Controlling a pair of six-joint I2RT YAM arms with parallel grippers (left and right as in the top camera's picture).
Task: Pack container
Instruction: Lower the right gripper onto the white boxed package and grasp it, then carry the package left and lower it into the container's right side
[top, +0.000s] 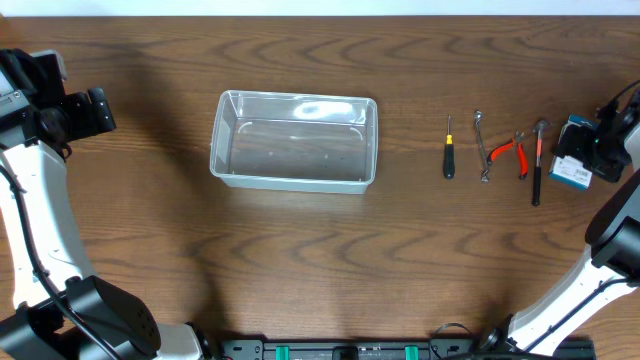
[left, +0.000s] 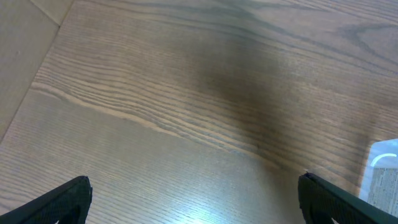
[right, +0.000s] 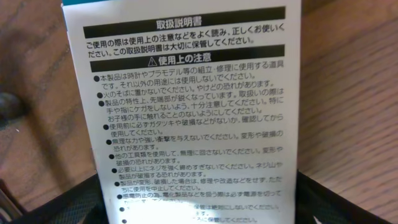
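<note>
The only readable print is sitting on the white-and-blue box (right: 186, 112), seen up close from the right wrist. One black bar is reading 取扱説明書. A second bar below it is showing a warning triangle and 使用上の注意. Between them, bold lines are saying to read the cautions and keep this manual safe (この取扱説明書は大切に保管してください). Under that, a bulleted list is running down, starting 本製品は時計やプラモデル等の組立・修理に使用する道具です. Glare is washing out the bottom lines. From overhead the box's print is coming out too small to read.
</note>
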